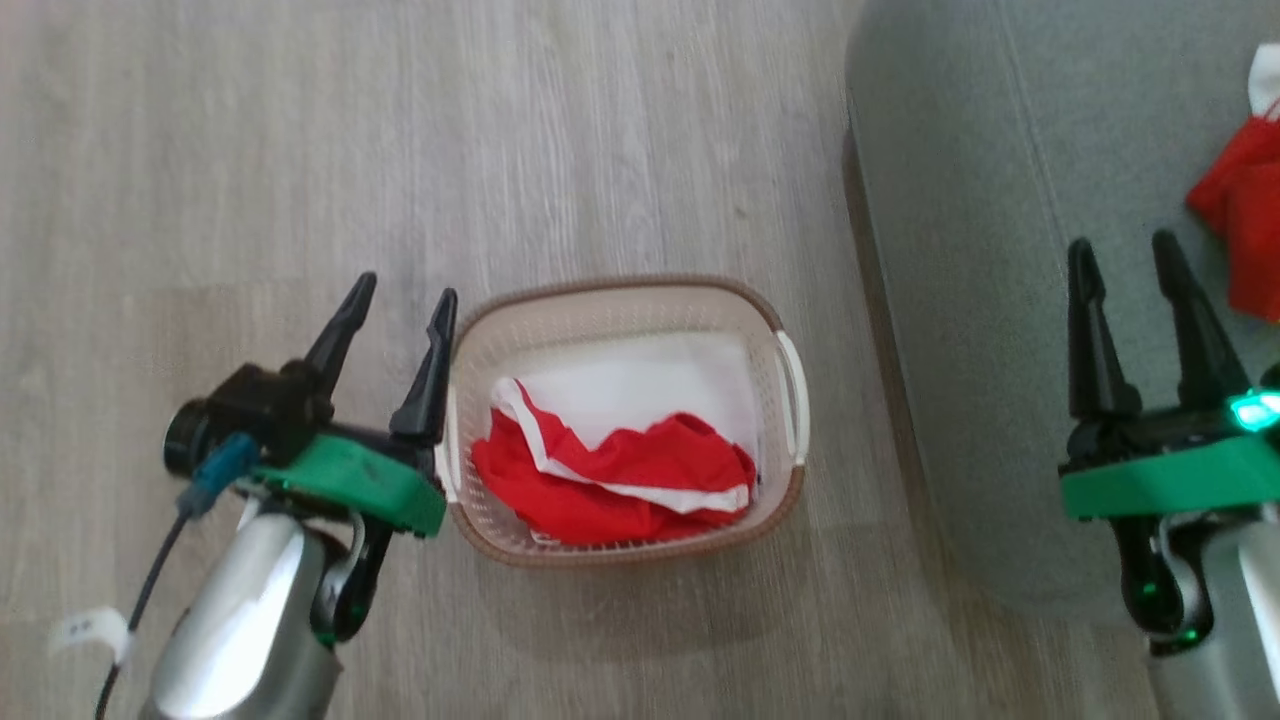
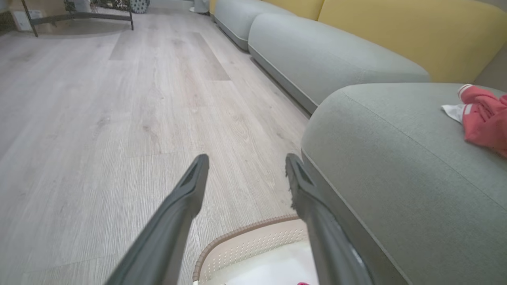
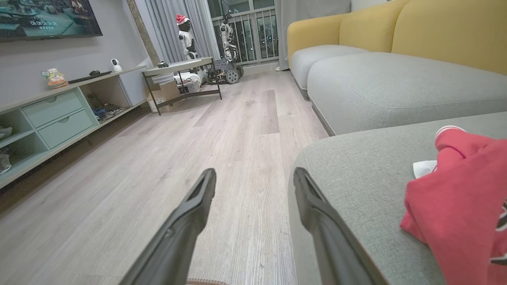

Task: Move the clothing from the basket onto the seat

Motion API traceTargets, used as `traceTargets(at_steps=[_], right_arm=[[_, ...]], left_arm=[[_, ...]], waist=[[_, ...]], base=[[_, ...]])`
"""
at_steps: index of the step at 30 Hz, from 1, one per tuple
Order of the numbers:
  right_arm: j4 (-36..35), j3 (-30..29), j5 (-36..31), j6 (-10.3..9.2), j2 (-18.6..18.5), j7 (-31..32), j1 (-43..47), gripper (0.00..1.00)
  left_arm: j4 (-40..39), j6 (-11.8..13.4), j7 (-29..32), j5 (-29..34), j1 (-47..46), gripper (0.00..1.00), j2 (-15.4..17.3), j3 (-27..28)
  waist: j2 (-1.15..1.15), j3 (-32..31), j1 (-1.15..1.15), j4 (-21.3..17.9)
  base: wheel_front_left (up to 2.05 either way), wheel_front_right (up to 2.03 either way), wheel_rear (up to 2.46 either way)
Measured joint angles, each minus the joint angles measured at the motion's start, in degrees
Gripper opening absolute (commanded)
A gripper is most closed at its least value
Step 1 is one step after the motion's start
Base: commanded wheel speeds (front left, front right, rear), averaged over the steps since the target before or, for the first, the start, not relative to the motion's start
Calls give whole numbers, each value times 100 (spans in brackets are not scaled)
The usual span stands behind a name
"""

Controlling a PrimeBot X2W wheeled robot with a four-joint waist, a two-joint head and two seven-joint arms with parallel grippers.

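A cream perforated basket (image 1: pixel 620 305) with a brown rim stands on the wood floor, and a crumpled red garment (image 1: pixel 610 475) with white trim lies in it. My left gripper (image 1: pixel 405 285) is open just left of the basket, nothing between its fingers; the same gripper (image 2: pixel 243 162) hovers over the basket's rim (image 2: pixel 237 233). The grey-green seat (image 1: pixel 1000 200) rises at the right, carrying a second red garment (image 1: pixel 1240 215). My right gripper (image 1: pixel 1125 250) is open above the seat's front edge, left of that garment (image 3: pixel 463 198).
More grey cushions (image 3: pixel 396 83) with yellow backs (image 3: pixel 447 31) run along the sofa. A low shelf unit (image 3: pixel 51 114), a metal-framed table (image 3: pixel 182 75) and small robots stand far off. Wood floor (image 1: pixel 300 150) spreads to the left.
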Motion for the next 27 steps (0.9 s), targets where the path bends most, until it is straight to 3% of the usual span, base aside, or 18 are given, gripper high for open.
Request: traceTargets(at_steps=[17, 27], right_arm=[[-233, 66, -51, 0, 191, -24, -938, 100], [-388, 174, -79, 0, 359, -25, -1310, 100]], left_arm=[[1461, -323, 414, 49, -1325, 100, -88, -467], [2798, -459, 915, 30, -2157, 100, -286, -1200]], waist=[[0, 1359, 1, -407], [0, 1899, 0, -649]], base=[[0, 0, 0], [0, 0, 0]])
